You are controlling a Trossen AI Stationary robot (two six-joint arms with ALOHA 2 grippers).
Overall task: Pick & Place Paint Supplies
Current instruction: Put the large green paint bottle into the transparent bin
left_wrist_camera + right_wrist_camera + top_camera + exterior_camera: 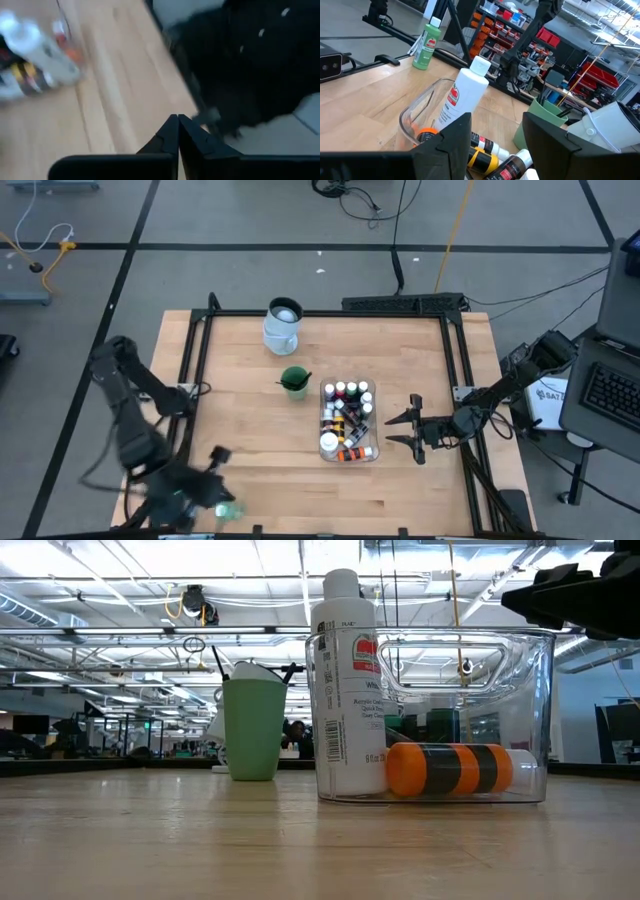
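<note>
1. The table (250,480), a pale wood slab in a black frame, carried my whole job: paint supplies sorted into one container.
2. My left arm was moving quickly at the table's near left corner. Its gripper (178,131) was clenched, fingertips pressed together on nothing in the wrist view. I judged it had just let go of, or missed, something there.
3. My right arm reached in from the right edge. Its gripper (412,430) hung just beside the tub, jaws parted and empty, apparently placed for the next pick or drop.
4. The tub (373,452), clear hard plastic with rounded corners and a moulded handle slot, stood right of centre. It held most of the supplies, so I judged sorting well along.
5. The jug (282,325), pale and glossy, stood at the far edge, well apart from the work.
6. The white bottle (346,690), tall and smooth with a printed label, stood upright at the tub's near end.
7. The green cup (253,728), matte plastic, stood just left of the tub with dark brush handles poking from it.
8. The green bottle (427,45), white-capped, stood upright at the near left corner beside my left arm, still outside the tub.
9. The small bottles (345,415), white-capped in mixed colours, lay packed inside the tub; an orange-and-black one (450,769) lay on its side against the front wall.
</note>
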